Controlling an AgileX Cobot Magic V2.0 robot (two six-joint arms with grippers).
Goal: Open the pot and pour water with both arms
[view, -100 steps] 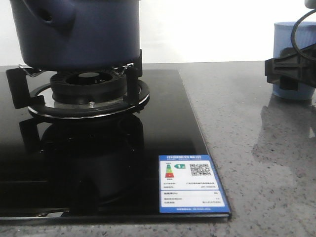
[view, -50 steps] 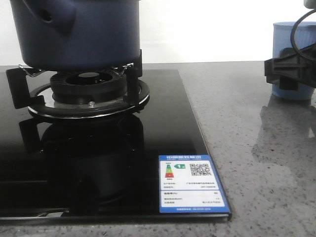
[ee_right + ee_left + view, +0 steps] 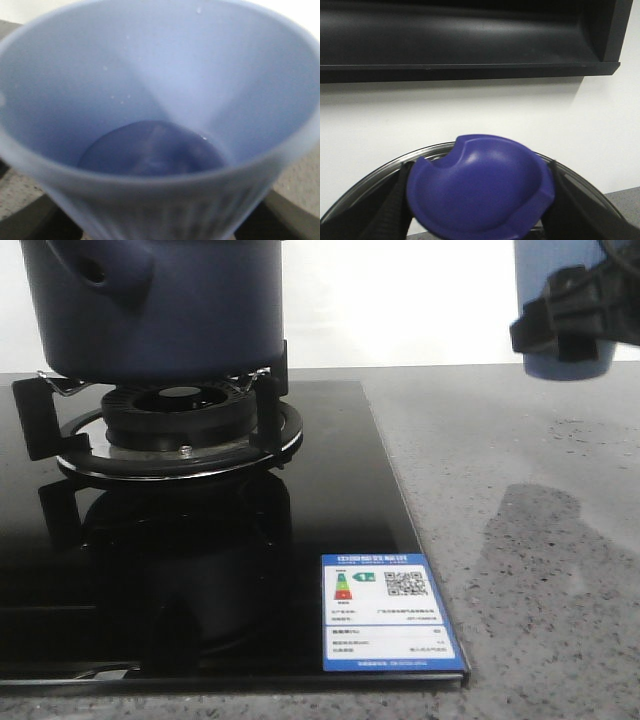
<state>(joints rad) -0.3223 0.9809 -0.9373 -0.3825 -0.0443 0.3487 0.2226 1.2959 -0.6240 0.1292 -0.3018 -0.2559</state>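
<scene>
Cup aloft at my right, pot off to its left.
My right pincer (image 3: 565,325) grips the cup (image 3: 560,300); the pot (image 3: 160,305) sits on the burner (image 3: 175,415); my left pincer (image 3: 477,200) clamps the lid knob (image 3: 480,192).

Counted items: one pot (image 3: 160,305), one cup (image 3: 560,300), one burner (image 3: 180,410), one hob (image 3: 200,570), one label (image 3: 390,612). One lid (image 3: 480,190), apparently, appeared in the left wrist view, partly hidden.
</scene>
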